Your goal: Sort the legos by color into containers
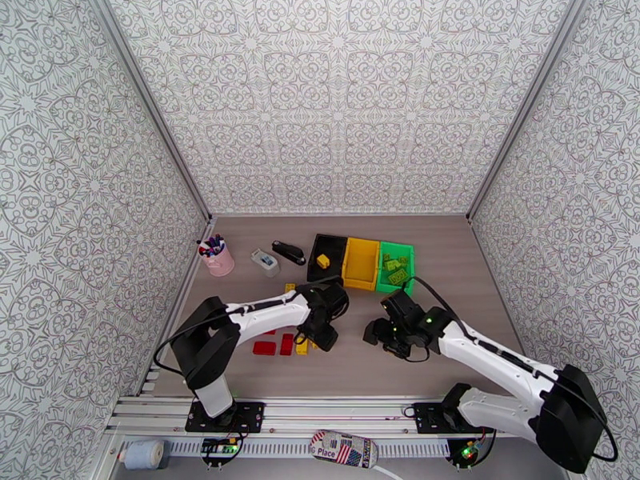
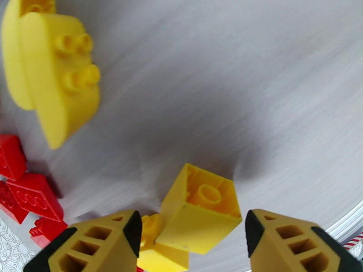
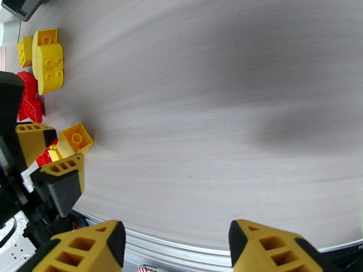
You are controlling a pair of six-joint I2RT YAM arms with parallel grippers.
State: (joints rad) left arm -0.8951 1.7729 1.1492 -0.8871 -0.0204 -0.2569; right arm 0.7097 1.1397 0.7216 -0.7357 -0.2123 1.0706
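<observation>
- The hollow yellow brick (image 2: 199,209) lies tipped with its open underside up, low in the centre of the left wrist view.
- It sits right between the fingers (image 2: 106,243) of the left gripper (image 2: 193,228). The jaws are spread wide, and neither finger looks to be touching it.
- A second yellow brick (image 2: 156,255) is tucked under the hollow one at the bottom edge, touching it.
- The rounded yellow brick (image 2: 59,73) is at the upper left of that view, studs showing, well apart from the fingers.
- The red bricks (image 2: 31,196) huddle at the left edge, close together.
- From the top camera, this loose pile lies lower left of centre on the table (image 1: 456,266), with the left gripper down just beside it.
- The bins stand in a row just above centre, side by side: black bin (image 1: 336,245), yellow bin (image 1: 362,264), green bin (image 1: 396,247).
- One yellow piece (image 1: 322,261) sits in the black bin, and green bricks (image 1: 396,271) are piled in the green bin.
- The right gripper (image 3: 174,243) has its jaws spread wide over bare table at the bottom of its wrist view. In the top view it is right of centre, near the green bin.
- A pink pen cup (image 1: 218,260) and a white box (image 1: 265,262) stand to the left of the bins.
</observation>
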